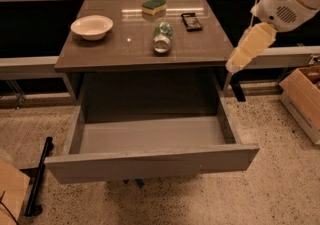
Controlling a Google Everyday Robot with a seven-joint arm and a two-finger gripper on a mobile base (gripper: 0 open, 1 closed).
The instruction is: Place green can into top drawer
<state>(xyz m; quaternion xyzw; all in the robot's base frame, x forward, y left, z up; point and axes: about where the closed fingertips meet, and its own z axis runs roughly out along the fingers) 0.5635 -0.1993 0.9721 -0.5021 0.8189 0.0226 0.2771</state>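
Note:
The green can (162,37) lies on its side on the tabletop (110,49), near the middle, one silver end facing the front edge. The top drawer (150,161) is pulled fully out below the tabletop and its grey inside is bare. My gripper (236,63) hangs off the white arm at the right. It is in the air just beyond the table's right front corner, right of the can and apart from it. It holds nothing that I can see.
On the tabletop stand a white bowl (91,25) at the left, a green-topped yellow sponge (153,5) at the back and a small black object (191,21) right of the can. A cardboard box (302,94) stands on the floor at the right. A black stand (37,181) lies at the lower left.

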